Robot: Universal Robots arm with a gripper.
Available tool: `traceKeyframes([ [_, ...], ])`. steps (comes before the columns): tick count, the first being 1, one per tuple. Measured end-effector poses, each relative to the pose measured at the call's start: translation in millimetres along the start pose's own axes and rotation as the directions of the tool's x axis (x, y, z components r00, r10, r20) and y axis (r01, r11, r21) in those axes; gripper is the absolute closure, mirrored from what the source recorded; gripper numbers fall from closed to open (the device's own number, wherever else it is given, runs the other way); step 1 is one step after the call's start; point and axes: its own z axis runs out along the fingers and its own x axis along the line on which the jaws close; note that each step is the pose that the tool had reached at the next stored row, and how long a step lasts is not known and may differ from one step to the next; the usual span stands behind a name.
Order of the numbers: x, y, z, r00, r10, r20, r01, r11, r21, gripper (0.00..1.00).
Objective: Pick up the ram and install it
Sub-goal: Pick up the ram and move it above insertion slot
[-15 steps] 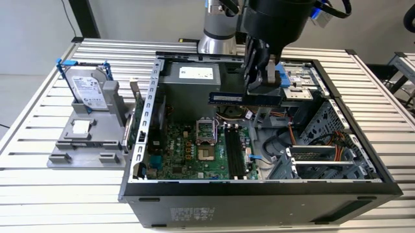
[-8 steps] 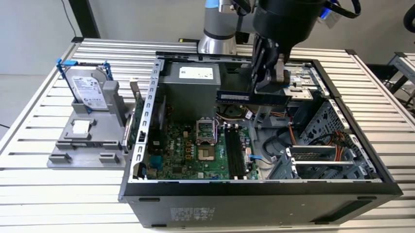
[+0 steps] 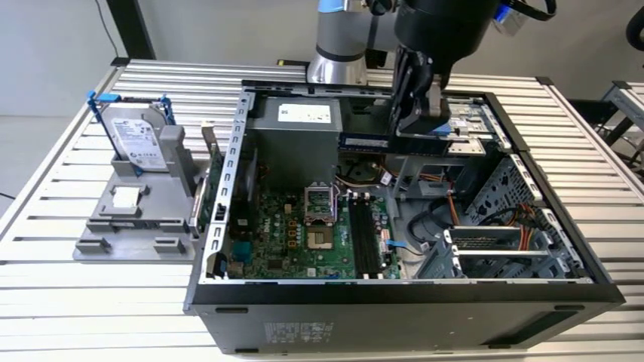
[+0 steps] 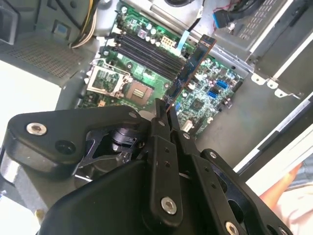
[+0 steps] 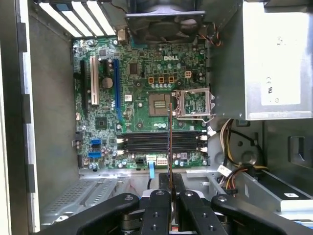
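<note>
Clamped near the middle of the long, thin, dark bluish-green ram stick (image 4: 193, 63), the black two-fingered gripper (image 4: 164, 111) hangs above the open case, jaws pressed flat against both faces so the board cannot swing. Holding it near the middle leaves both ends of the stick free.

Toward the slatted aluminium tabletop's (image 3: 60, 302) edge on the exterior view's left, a silver hard drive with blue rails (image 3: 136, 139) stands upright in a grey moulded fixture (image 3: 131, 226), parked out of the working area.

Just beside the fixture lies the black computer case (image 3: 403, 302), on its side with the cover off, which puts the green motherboard (image 3: 292, 234) face up for access from above. The square processor socket (image 3: 317, 215) sits mid-board, and the long black memory slots (image 3: 364, 237) lie just beside it, empty.

The ram is in the air over the case's far part, near the grey power supply box (image 3: 302, 113), well apart from the slots. Its length appears to run across them rather than along them, so it is carried but not yet seated.

Farthest right is the perforated metal drive cage (image 3: 503, 241).
</note>
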Motion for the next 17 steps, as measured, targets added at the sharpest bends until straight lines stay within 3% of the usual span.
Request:
traceKeyframes([
  [8, -2.5, -7.0, -0.2, 1.0000, 0.000, 0.0001, 0.000, 1.0000, 0.0000, 1.00],
  [17, -2.8, -7.7, -0.2, 1.0000, 0.000, 0.0001, 0.000, 1.0000, 0.0000, 1.00],
])
